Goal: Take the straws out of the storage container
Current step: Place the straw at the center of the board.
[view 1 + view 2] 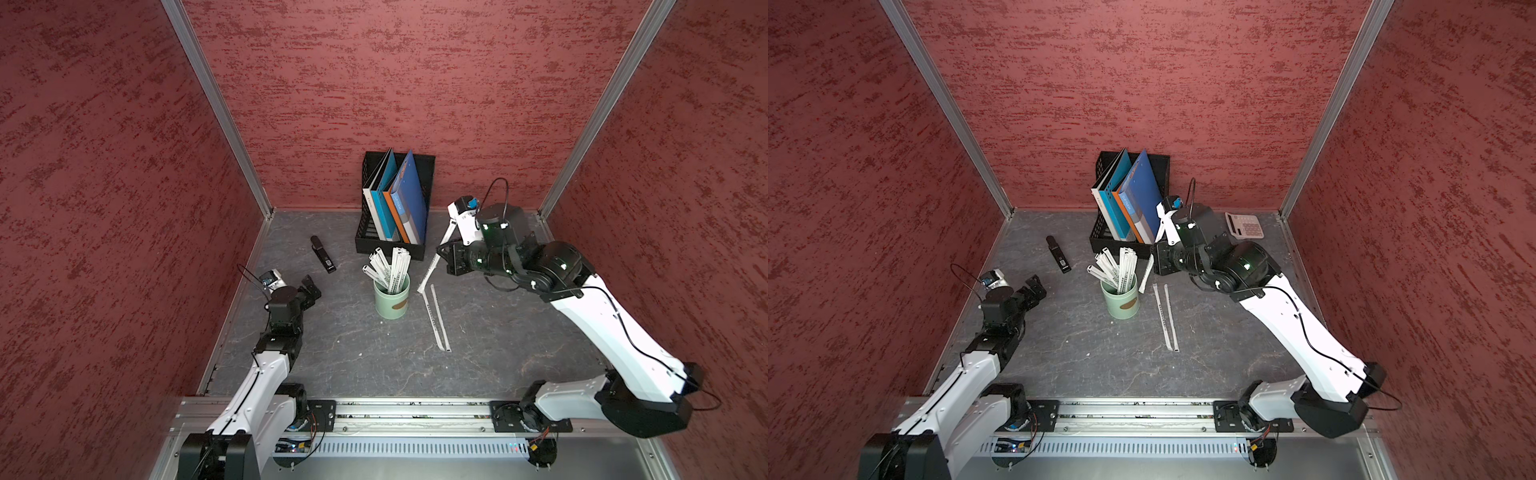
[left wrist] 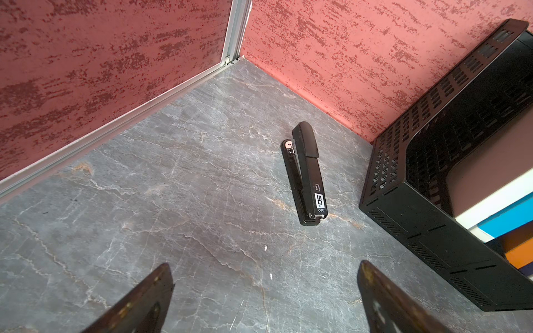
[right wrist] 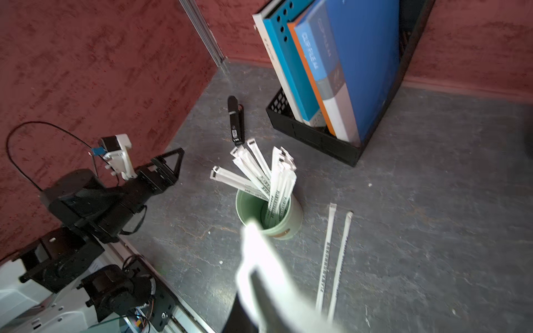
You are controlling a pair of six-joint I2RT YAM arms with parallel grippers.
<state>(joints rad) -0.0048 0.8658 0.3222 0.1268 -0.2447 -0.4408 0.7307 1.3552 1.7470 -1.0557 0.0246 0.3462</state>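
In both top views, the right end effector point(image 1: 441, 250) is clamped on the held straw point(image 1: 428, 274), which hangs slanted, just beside the green cup point(image 1: 392, 303). Many straws point(image 1: 388, 266) stand in the cup. Two loose straws point(image 1: 437, 320) lie flat on the grey surface point(image 1: 353, 353), near the cup. The left end effector point(image 1: 311, 286) is wide apart, well away from the cup. Red walls point(image 1: 374, 83) stand around.

In the left wrist view, its fingers point(image 2: 138, 302) are apart above the surface, and a black stapler point(image 2: 307, 176) lies near a black rack point(image 2: 432, 225).

In the right wrist view, the held straw looks blurry. Blue folders point(image 3: 360, 72) stand in the rack.
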